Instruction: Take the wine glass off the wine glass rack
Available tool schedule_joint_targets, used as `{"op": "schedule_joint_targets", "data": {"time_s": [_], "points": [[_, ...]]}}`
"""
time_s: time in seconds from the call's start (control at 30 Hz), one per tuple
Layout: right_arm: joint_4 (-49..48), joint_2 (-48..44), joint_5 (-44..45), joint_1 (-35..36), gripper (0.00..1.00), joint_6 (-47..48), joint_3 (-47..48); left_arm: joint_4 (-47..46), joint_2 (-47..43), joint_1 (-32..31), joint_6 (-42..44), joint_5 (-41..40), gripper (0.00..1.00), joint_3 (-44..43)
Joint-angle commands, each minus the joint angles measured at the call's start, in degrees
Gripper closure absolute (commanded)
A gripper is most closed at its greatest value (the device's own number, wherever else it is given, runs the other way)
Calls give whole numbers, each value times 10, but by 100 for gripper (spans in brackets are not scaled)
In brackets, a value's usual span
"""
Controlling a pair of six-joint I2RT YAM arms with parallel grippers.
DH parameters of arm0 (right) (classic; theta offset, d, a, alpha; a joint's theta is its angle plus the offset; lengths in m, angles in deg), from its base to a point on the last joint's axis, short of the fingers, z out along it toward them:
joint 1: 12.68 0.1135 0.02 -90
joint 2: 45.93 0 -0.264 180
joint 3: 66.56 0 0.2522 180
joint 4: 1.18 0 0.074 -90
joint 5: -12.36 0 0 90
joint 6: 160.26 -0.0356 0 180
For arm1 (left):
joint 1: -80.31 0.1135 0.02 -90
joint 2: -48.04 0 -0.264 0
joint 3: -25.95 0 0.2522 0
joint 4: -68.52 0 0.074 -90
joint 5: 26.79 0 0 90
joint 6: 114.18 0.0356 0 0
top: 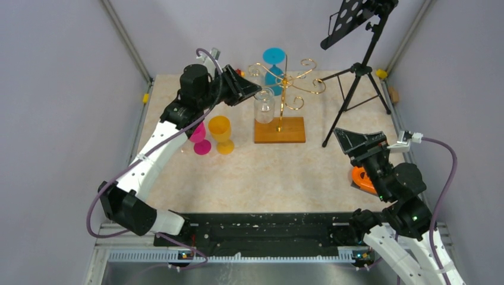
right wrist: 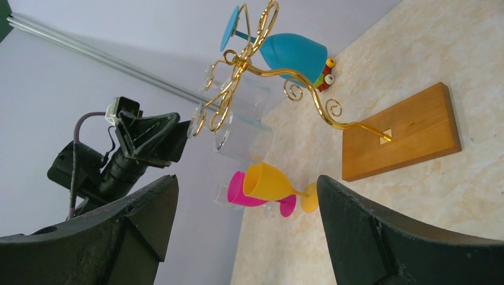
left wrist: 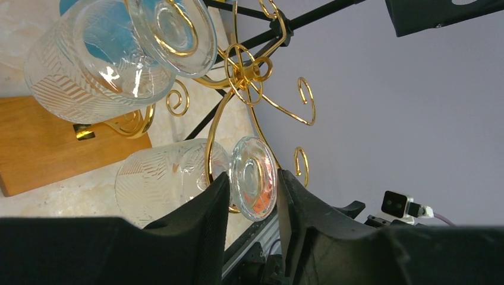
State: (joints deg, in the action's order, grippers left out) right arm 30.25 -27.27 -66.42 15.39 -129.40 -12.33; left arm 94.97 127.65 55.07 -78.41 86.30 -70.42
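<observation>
- Rack (top: 286,89) stands toward the far side of the table, its wooden base (top: 280,129) near the middle.
- Clear glass (left wrist: 160,178) hangs upside down from a scroll arm on the rack's near left side, its foot up in the wire.
- Left gripper (left wrist: 254,181) is at that foot. Its fingers (left wrist: 205,217) are narrowly spread, one on each side of the disc, with the bowl just beyond the tips.
- I cannot tell whether the fingers press on the foot or only flank it closely.
- Second clear glass (left wrist: 95,65) and a blue glass (top: 274,65) hang from other arms farther back.
- Yellow glass (top: 221,133) and pink glass (top: 200,140) stand side by side on the table, left of the base.
- Right gripper (right wrist: 246,181) is spread wide and holds nothing, well apart from the rack at the near right.
- Black tripod (top: 356,77) stands at the far right.
</observation>
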Motion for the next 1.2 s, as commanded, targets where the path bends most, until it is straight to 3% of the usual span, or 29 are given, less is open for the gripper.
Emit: {"op": "schedule_joint_targets", "data": {"time_s": [0.0,0.2,0.47,0.73,0.9,1.17], "points": [[-2,-2,-6,0,12,0,22,-20,3,-2,-8,14,65,-30],[0,-14,2,0,12,-5,15,-18,6,-2,-18,30,66,-29],[2,-19,8,0,12,-8,11,-16,1,-2,-86,60,59,-14],[-2,-20,4,0,12,-15,2,-29,-2,-2,-162,21,60,21],[5,-28,12,0,12,-12,2,-57,0,-2,-200,-7,66,44],[12,-32,20,0,12,-7,4,-67,5,-2,-198,12,76,43]]}}
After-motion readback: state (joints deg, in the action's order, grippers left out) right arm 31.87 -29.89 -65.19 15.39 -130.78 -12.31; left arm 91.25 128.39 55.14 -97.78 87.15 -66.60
